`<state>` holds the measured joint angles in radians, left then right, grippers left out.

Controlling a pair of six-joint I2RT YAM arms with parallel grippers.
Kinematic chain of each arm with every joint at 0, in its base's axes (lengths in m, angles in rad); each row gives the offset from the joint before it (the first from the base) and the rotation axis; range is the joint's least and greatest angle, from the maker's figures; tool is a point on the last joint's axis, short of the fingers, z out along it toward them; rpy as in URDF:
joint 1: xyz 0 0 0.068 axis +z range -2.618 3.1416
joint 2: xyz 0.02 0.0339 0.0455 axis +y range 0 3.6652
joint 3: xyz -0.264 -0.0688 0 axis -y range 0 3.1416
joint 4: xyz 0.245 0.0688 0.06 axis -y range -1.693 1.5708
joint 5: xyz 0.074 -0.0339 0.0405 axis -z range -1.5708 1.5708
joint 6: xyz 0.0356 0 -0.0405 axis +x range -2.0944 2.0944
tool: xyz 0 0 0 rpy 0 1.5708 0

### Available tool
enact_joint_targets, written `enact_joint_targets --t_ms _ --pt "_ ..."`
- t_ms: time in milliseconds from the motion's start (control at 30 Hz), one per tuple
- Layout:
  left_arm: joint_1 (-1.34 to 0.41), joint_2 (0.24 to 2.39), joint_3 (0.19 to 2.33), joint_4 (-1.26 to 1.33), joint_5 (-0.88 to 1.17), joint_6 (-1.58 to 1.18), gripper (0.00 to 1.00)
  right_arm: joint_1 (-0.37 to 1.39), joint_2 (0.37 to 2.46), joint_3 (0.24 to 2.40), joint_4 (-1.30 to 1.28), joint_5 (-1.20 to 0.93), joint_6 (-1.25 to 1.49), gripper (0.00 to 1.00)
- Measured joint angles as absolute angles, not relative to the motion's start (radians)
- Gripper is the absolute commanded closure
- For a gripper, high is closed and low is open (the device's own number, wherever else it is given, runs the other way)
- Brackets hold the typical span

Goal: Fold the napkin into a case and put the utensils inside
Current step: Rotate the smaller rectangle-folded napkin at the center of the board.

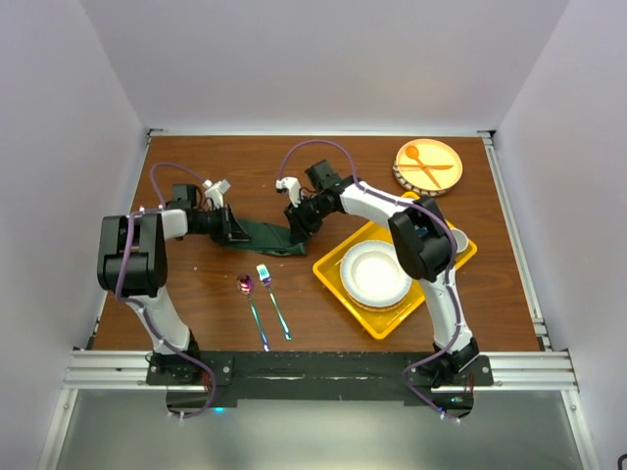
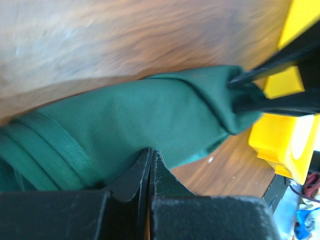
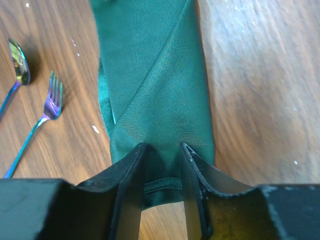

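utensils: nearest me, the slim shiny spoon (image 1: 254, 313) and fork (image 1: 275, 306) lie side by side on the bare table (image 1: 196, 294). Their heads point away, just short of the cloth, and nothing touches them.
yellow tray (image 1: 333, 266): to the right of the utensils, holding a white plate (image 1: 367, 276). The right arm reaches across above it.
napkin (image 1: 263, 233): mid-table, a narrow, rumpled dark green band running from one gripper to the other. Its right end is near the tray's left corner. It is not yet folded into anything that could hold cutlery.
left gripper (image 2: 149, 157): fingers pressed tight together at the band's left end, with a pinch of cloth in them as far as I can judge.
right gripper (image 3: 162, 146): jaws about a quarter open, straddling the right end, with the hem lying flat between them. I would not call that a grip.
step in hand: I take it to be squaring the band for the next fold.
doing it well: the right jaws should bite the hem fully before anything lifts. Both ends should then rise together, level and evenly taut, so the layers don't slide. Carry the fold low and lay it edge on edge, clear of the fork and the tray's corner.
orange plate (image 1: 446, 178): far right, carrying an orange spoon and fork (image 1: 423, 164), well apart from the work.
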<state>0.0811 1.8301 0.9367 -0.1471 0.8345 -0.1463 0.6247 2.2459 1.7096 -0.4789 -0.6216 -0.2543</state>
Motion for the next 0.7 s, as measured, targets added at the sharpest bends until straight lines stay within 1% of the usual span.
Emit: enact_joint_targets --t_ms 133,333,400,567,700 --pt "0.085 1.902 0.982 -0.181 0.854 -0.144 1.00 0.630 2.241 1.711 -0.486 -0.629 -0.256 0.55" --pt "0.083 1.996 1.140 -0.231 0.854 -0.078 1.00 0.628 2.214 1.724 -0.534 -0.632 -0.308 0.54" --pt "0.083 2.038 1.218 -0.262 0.850 -0.019 0.97 0.626 2.207 1.742 -0.554 -0.633 -0.327 0.54" --pt "0.083 2.088 1.310 -0.302 0.851 0.052 0.88 0.622 2.207 1.786 -0.585 -0.655 -0.345 0.54" --pt "0.083 2.093 1.322 -0.316 0.864 0.086 0.87 0.620 2.218 1.801 -0.578 -0.678 -0.325 0.54"
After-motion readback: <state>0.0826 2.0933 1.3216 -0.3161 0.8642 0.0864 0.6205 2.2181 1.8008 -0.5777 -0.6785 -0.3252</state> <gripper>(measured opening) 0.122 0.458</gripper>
